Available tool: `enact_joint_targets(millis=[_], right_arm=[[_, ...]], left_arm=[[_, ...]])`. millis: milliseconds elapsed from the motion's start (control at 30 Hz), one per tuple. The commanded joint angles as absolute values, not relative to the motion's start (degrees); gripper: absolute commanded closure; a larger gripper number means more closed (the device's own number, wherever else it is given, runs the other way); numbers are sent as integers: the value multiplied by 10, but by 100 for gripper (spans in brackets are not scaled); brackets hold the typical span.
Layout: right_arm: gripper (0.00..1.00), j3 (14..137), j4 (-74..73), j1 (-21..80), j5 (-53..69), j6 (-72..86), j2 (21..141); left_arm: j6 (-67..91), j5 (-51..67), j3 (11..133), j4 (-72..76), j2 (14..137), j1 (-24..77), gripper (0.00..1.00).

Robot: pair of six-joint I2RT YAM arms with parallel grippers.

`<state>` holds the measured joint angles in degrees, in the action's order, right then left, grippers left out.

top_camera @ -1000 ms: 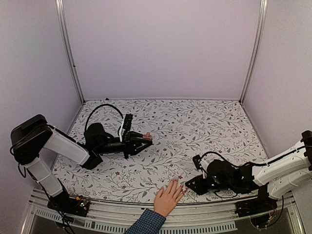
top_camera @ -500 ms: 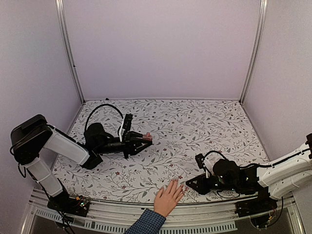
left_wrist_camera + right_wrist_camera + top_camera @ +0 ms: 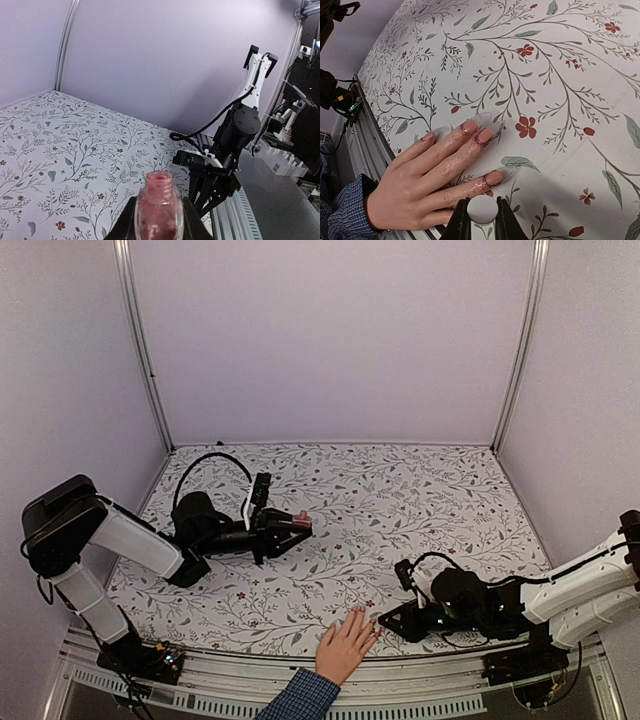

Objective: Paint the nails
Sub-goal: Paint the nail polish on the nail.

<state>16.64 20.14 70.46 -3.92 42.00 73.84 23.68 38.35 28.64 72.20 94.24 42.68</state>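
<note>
A light-skinned hand (image 3: pixel 344 646) in a blue checked cuff lies palm down at the table's near edge. Its nails (image 3: pixel 485 136) are pink with smeared polish around them and long clear tips; the forefinger nail (image 3: pixel 493 177) is closest to my right gripper. My right gripper (image 3: pixel 482 220) is shut on a round white cap (image 3: pixel 482 209) just beside that forefinger, and whatever hangs under the cap is hidden. Well above the left of the table, my left gripper (image 3: pixel 291 525) is shut on an uncapped pink bottle (image 3: pixel 159 207), its neck pointing toward the right arm (image 3: pixel 235 135).
The flowered tabletop (image 3: pixel 400 490) is walled by pale panels at the back and sides. A metal rail (image 3: pixel 420 702) runs along the near edge beside the cuff. Black cables loop over both wrists.
My right arm drew a little to the right, then came back left toward the hand. The left arm, the bottle and the hand have stayed still.
</note>
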Motion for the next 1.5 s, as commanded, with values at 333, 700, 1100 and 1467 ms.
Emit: enact_joint_targets(millis=[333, 700, 1100, 1467], right_arm=[[100, 167, 218, 708, -42, 415, 724], [100, 171, 223, 708, -33, 412, 734], [100, 186, 209, 708, -35, 414, 758], [100, 188, 189, 708, -62, 431, 758]], left_arm=[[239, 391, 281, 746, 947, 417, 100], [242, 391, 281, 751, 950, 417, 100], [241, 390, 278, 751, 949, 416, 100], [241, 390, 279, 750, 948, 415, 100]])
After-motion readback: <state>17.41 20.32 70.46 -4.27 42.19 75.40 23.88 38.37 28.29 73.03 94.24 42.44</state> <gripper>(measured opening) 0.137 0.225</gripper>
